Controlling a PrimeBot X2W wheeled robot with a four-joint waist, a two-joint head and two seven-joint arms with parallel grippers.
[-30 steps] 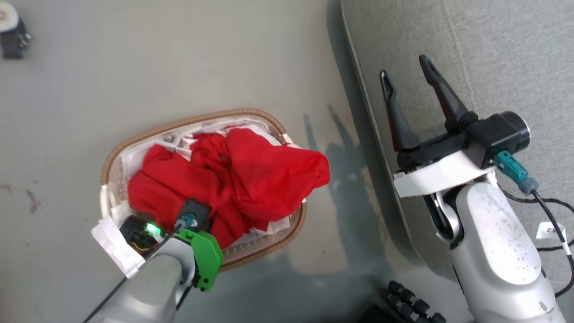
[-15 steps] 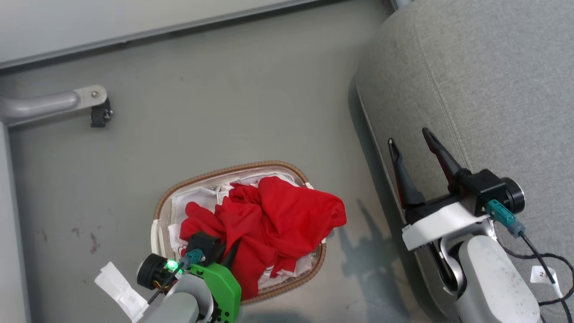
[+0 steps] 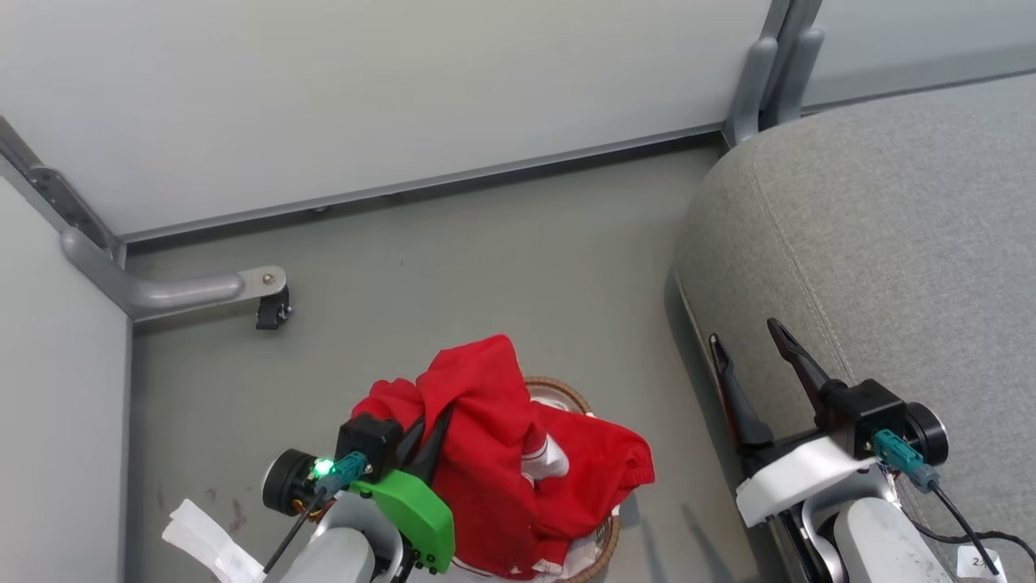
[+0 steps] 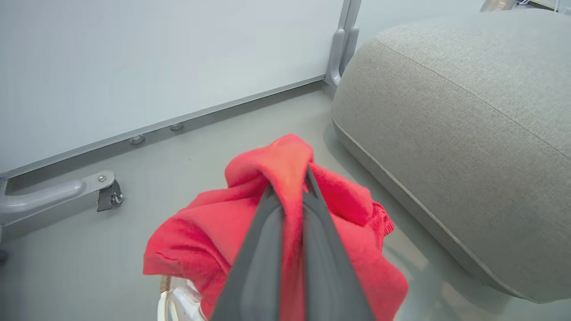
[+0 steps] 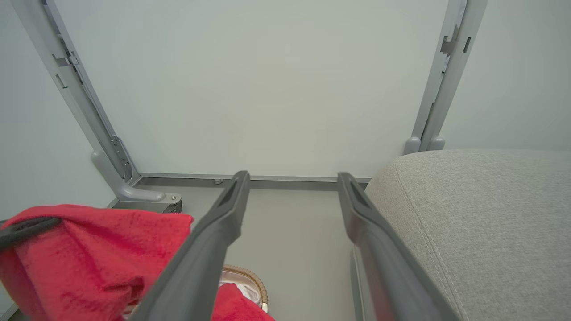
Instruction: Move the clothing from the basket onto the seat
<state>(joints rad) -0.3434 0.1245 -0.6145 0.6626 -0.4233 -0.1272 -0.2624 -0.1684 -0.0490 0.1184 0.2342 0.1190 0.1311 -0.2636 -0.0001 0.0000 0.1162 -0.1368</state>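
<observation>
At the lower centre of the head view we see the left gripper, its two long dark fingers pressed together and clamped on the soft bright red clothing; in the left wrist view the fabric folds over the fingertips and bunches on either side of them. The red bundle hangs from that grip down over the small oval white basket with a brown woven rim, at the bottom centre of the frame; one fold spills over the rim towards the lower right, and a white panel shows amid the red. The large grey woven-fabric seat takes up the right side, apart from the basket across a strip of grey floor. At the lower right the right gripper has its fingers spread wide apart with nothing between them, in front of the seat's rounded edge. A grey metal foot with a black caster sits at the left.
</observation>
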